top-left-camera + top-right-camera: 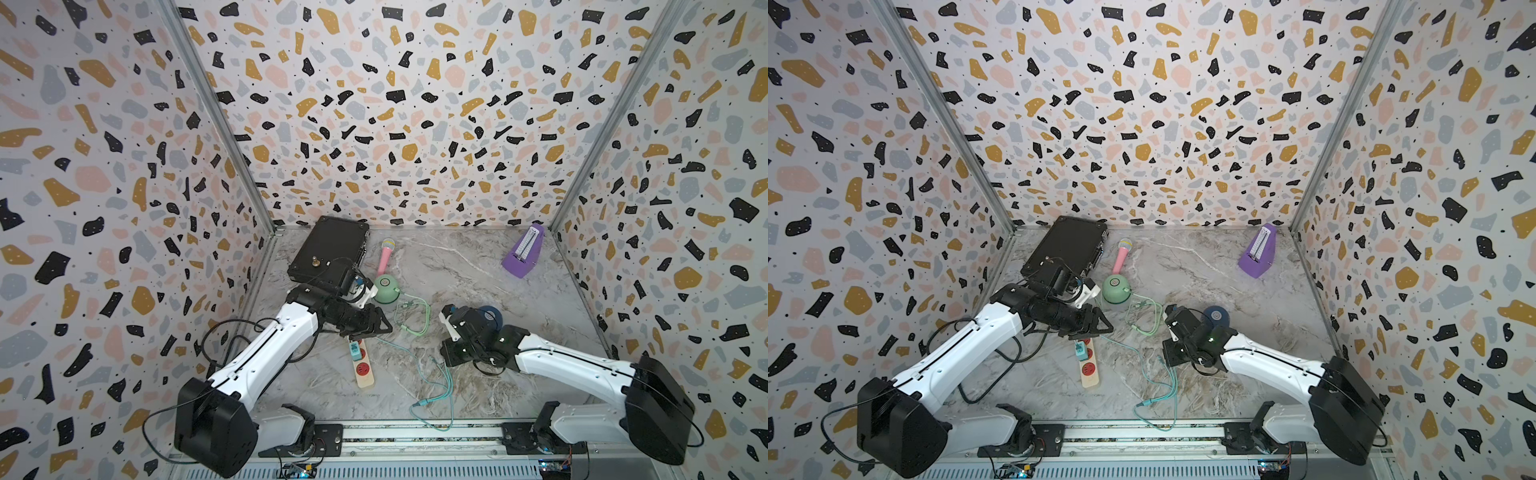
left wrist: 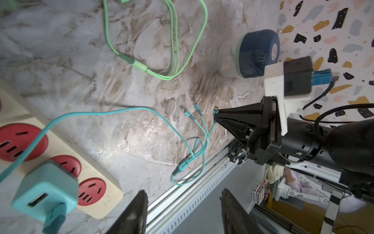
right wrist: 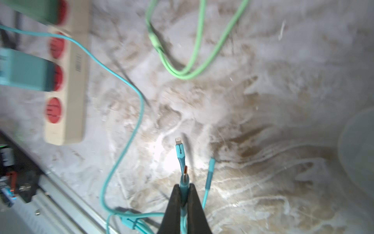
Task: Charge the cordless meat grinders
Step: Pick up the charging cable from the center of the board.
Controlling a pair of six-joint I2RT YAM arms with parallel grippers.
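Note:
The mint green cordless meat grinder (image 1: 386,288) (image 1: 1116,289) stands near the back left, with a light green cable (image 1: 411,316) (image 2: 172,40) looped beside it. The navy one (image 1: 491,317) (image 1: 1217,316) (image 2: 257,54) stands just behind my right wrist. My right gripper (image 3: 184,187) (image 2: 216,113) (image 1: 446,358) hangs low over the table, shut on one plug of the teal cable (image 3: 183,180) (image 1: 432,374); two other plugs dangle free. My left gripper (image 2: 183,195) (image 1: 388,328) hovers open and empty over the power strip (image 1: 362,365) (image 2: 97,198).
A teal adapter (image 1: 354,349) (image 2: 46,188) sits in the power strip and feeds the teal cable. A black case (image 1: 328,249), a pink toy microphone (image 1: 384,255) and a purple metronome (image 1: 523,251) stand at the back. A metal rail (image 1: 415,432) runs along the front edge.

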